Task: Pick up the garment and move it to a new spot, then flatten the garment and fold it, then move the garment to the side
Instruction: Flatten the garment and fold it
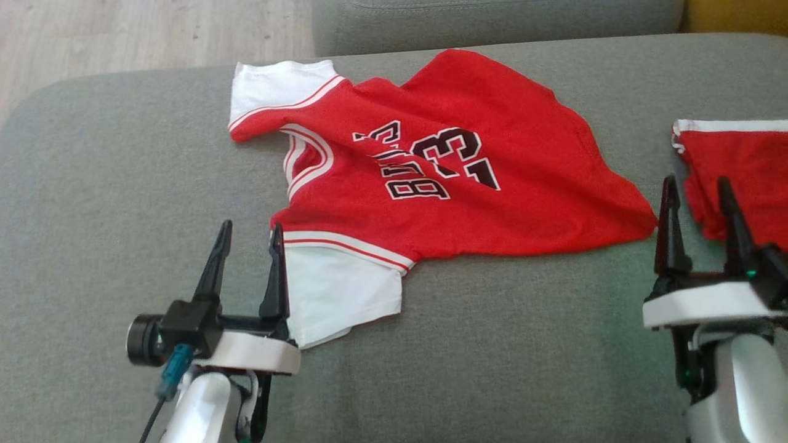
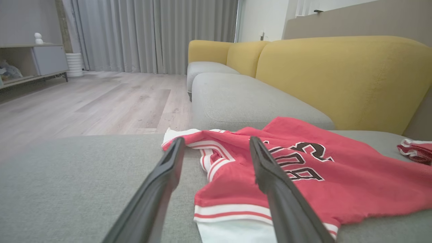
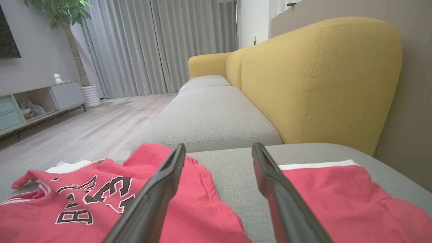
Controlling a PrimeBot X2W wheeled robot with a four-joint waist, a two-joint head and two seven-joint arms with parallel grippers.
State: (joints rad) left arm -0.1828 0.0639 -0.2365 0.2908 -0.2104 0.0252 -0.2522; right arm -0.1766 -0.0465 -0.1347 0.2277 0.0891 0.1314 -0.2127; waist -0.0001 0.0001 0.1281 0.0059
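Note:
A red jersey [image 1: 443, 178] with white sleeves, black lettering and the number 23 lies spread but rumpled on the grey sofa seat [image 1: 123, 184]; it also appears as the jersey [image 2: 303, 175] and the jersey [image 3: 101, 199]. My left gripper [image 1: 249, 237] stands open just beside the near white sleeve [image 1: 338, 289], its right finger at the sleeve's edge, nothing between the fingers. My right gripper [image 1: 695, 191] is open too, hovering between the jersey's lower corner and red shorts [image 1: 739, 178]. The open fingers show as the left gripper [image 2: 216, 145] and the right gripper [image 3: 219, 150].
Red shorts with a white waistband [image 3: 337, 192] lie on the seat at the right. A second grey cushion [image 1: 492, 24] adjoins at the back, with yellow backrests [image 2: 337, 77] along the right. Wooden floor [image 1: 154, 31] lies beyond the seat's far left edge.

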